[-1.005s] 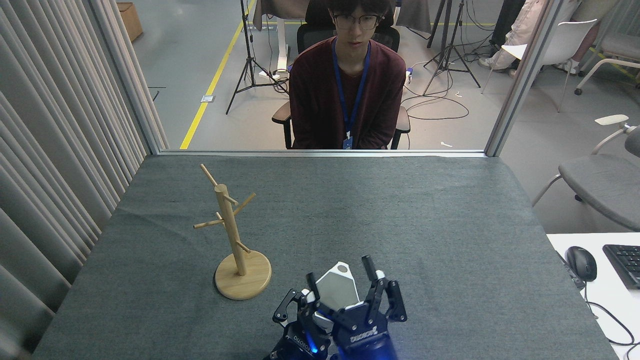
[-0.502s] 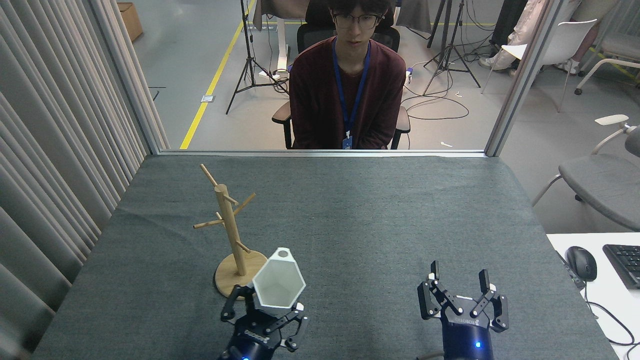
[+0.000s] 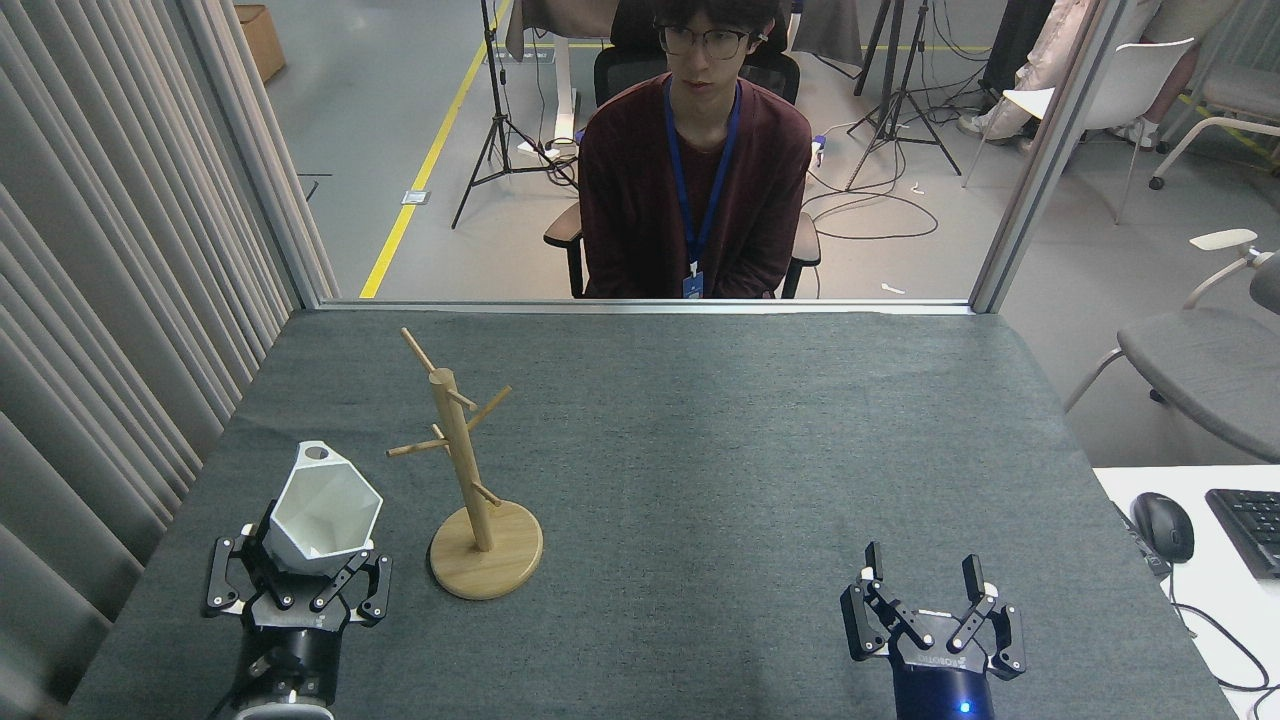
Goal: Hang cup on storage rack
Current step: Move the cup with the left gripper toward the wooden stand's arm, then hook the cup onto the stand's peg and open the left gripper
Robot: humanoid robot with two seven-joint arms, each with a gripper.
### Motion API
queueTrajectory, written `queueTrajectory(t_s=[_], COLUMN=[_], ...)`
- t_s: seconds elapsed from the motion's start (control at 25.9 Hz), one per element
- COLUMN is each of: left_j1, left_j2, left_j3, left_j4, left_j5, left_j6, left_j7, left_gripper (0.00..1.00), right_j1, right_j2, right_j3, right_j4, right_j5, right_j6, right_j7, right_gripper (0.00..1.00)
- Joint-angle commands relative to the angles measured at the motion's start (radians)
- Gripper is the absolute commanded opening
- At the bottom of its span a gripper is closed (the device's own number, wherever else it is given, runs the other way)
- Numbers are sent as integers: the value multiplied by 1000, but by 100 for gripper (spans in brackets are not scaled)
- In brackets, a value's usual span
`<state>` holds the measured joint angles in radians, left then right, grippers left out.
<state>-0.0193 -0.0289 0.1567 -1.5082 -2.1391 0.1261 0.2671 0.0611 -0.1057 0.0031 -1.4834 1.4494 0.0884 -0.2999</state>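
The white faceted cup [image 3: 325,510] is held at the near left, mouth tilted up toward me, its pierced rim tab at the top. My left gripper [image 3: 300,565] is shut on the cup's lower part. To the right of the cup stands the wooden storage rack [image 3: 463,470], an upright post with angled pegs on a round disc base, apart from the cup. My right gripper [image 3: 922,570] is at the near right, open, with nothing between its fingers.
A person [image 3: 695,170] sits on a chair beyond the far edge of the grey cloth-covered table [image 3: 720,440]. Curtains [image 3: 110,300] run along the left side. A white desk with a mouse [image 3: 1162,525] and keyboard [image 3: 1250,530] lies to the right.
My left gripper carried the cup from the near middle to the left of the rack. The right gripper drew off to the right and sank.
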Motion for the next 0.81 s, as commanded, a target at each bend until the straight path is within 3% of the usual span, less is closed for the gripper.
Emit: queueTrajectory(t_s=[0.0, 0.27, 0.66, 0.7, 0.73, 0.77], left_j1=[-48, -68, -113, -113, -113, -113], left_j2=[-34, -68, -88, -88, -89, -89], left_j3=[4, -9, -34, -42, -45, -46], left_j4=[31, 46, 187, 198, 204, 206], left_j5=[-102, -214, -357, -358, -354, -349], left_j6=[21, 26, 84, 92, 96, 104], left_j7=[0, 27, 38, 37, 37, 38], left_gripper=[33, 32, 33, 37, 56, 95], right_j1=[0, -3, -7, -7, -7, -7], right_j2=[-2, -3, -3, -3, -3, -3], right_j3=[0, -2, -8, -8, -8, -8], right_j4=[0, 5, 9, 12, 12, 12], right_j5=[0, -1, -4, -4, -6, -6], right_j6=[1, -1, -1, -1, -1, -1], right_j7=[-1, -1, -2, -2, -2, -4], right_gripper=[98, 98, 98, 98, 98, 98])
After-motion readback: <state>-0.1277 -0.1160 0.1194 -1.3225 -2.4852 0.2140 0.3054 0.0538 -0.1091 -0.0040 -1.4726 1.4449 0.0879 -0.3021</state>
